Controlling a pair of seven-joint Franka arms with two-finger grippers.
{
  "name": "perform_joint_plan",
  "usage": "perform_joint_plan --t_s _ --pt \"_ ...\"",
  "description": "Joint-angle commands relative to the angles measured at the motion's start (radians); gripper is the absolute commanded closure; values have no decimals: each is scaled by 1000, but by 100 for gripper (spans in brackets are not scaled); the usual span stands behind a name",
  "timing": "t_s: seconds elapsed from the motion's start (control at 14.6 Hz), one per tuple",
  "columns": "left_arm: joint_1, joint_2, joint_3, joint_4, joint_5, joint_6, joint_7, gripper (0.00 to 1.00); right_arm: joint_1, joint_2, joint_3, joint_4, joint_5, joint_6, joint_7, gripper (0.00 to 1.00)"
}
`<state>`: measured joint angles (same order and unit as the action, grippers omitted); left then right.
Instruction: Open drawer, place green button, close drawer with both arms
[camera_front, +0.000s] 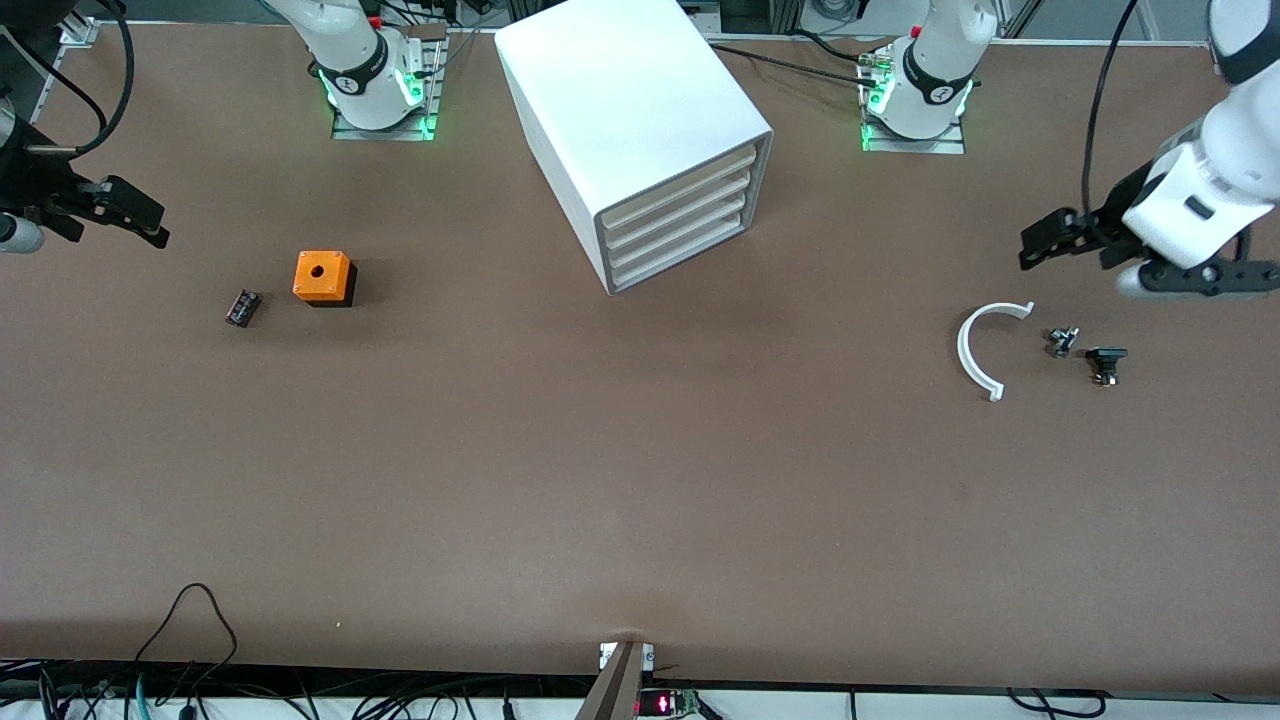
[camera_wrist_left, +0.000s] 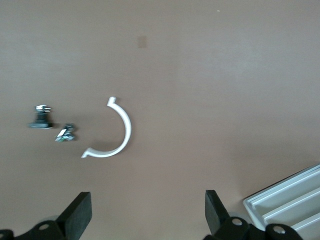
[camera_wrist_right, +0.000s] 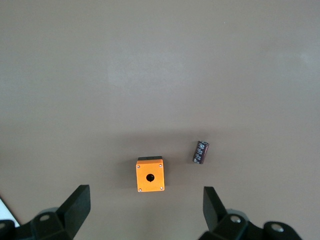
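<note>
The drawer (camera_front: 682, 252) is the lowest white tray in the front of a big white boxy cabinet (camera_front: 620, 100), pushed in flush like those above it. The cabinet stands mid-table between the two arm bases.

The button (camera_front: 1062, 341) is a tiny part lying on the table toward the left arm's end, with only a hint of green visible. It sits between a white C-shaped piece (camera_front: 962, 350) and a black-capped part (camera_front: 1105, 364).

The left gripper (camera_front: 1045, 245) hangs over bare table by these parts, fingers spread wide and empty.

The right gripper (camera_front: 130, 215) hangs at the right arm's end, also spread wide and empty. An orange cube (camera_front: 322, 276) with a hole and a small dark part (camera_front: 242, 307) lie near it.
</note>
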<state>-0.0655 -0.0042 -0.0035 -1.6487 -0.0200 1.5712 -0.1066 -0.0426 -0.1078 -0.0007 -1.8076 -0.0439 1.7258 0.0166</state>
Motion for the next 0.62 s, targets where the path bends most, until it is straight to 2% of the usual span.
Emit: perform_joint_plan --t_s 0.0,0.07,0.34,0.55 --pt "-23 41 -10 64 76 -57 16 0 4 0 -1 -4 18 2 -20 0" --pt "-7 61 -7 94 75 -62 25 0 6 2 1 -4 18 -2 -21 0" --pt "-11 64 -15 112 71 -63 25 0 6 3 1 13 13 -29 -26 0" --pt "-5 64 -12 116 66 -62 147 0 6 3 1 16 16 -29 -21 0"
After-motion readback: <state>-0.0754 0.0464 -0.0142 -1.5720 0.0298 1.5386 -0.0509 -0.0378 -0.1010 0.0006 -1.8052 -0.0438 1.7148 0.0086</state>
